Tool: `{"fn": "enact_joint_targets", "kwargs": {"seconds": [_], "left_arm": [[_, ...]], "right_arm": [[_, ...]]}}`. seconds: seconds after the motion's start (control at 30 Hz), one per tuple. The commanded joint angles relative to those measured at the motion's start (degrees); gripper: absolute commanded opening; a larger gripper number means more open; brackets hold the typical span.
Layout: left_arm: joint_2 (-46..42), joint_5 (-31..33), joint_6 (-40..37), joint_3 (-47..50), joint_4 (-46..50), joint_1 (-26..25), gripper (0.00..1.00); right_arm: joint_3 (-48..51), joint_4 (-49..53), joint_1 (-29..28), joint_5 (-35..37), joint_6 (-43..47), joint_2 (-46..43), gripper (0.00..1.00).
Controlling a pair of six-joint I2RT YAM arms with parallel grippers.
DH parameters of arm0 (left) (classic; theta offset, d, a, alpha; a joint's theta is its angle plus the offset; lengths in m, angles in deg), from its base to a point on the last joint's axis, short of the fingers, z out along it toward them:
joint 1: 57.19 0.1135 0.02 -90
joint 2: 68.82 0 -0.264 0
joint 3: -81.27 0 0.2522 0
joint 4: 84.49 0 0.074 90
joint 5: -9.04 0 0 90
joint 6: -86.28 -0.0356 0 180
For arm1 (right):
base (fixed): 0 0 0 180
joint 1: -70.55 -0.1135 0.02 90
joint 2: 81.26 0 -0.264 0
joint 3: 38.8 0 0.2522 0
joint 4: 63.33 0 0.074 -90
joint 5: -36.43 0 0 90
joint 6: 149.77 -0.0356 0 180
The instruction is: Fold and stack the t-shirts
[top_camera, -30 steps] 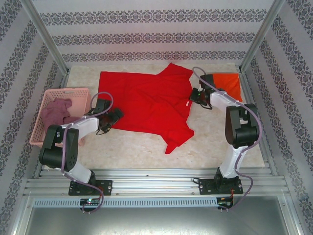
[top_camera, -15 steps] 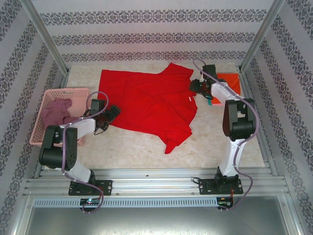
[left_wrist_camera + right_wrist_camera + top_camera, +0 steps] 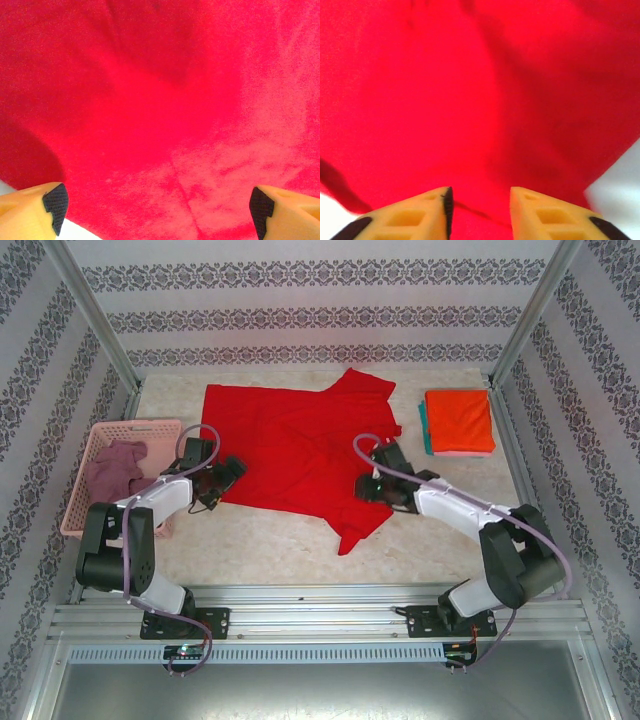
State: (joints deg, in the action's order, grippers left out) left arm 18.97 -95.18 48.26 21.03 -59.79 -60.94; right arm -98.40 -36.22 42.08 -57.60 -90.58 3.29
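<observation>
Shift: right gripper [image 3: 364, 487], narrowly parted, from collar to sleeve of red shirt [image 3: 290, 435]; left gripper [image 3: 233, 470] wide apart at hem; fold unstarted.

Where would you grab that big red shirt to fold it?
By an outer edge, coming in low from the side: the red t-shirt lies spread flat, so only edges offer a lip to pinch. The left hand is open at its left edge, the right hand at its right.

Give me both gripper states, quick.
Left gripper: open, above the red t-shirt.
Right gripper: partly open over the same shirt, no grip visible.
</observation>
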Motion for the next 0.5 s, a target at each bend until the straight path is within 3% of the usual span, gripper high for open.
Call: {"fn": "enact_joint_targets", "kwargs": {"seconds": [0.0, 0.23, 0.47], "left_arm": [[2.24, -0.40, -2.42, -4.69, 2.91, -0.34, 0.94], [4.51, -0.94, -1.71, -7.51, 1.20, -0.38, 0.94], [4.66, -1.01, -2.21, -6.72, 1.08, -0.34, 0.94]], "right_arm": [[3.48, 0.83, -2.62, 1.57, -5.84, -0.57, 0.29], [8.84, 1.20, -8.73, -0.03, -10.74, 1.59, 0.21], [14.96, 5.94, -14.51, -0.01, -16.63, -3.21, 0.19]]}}
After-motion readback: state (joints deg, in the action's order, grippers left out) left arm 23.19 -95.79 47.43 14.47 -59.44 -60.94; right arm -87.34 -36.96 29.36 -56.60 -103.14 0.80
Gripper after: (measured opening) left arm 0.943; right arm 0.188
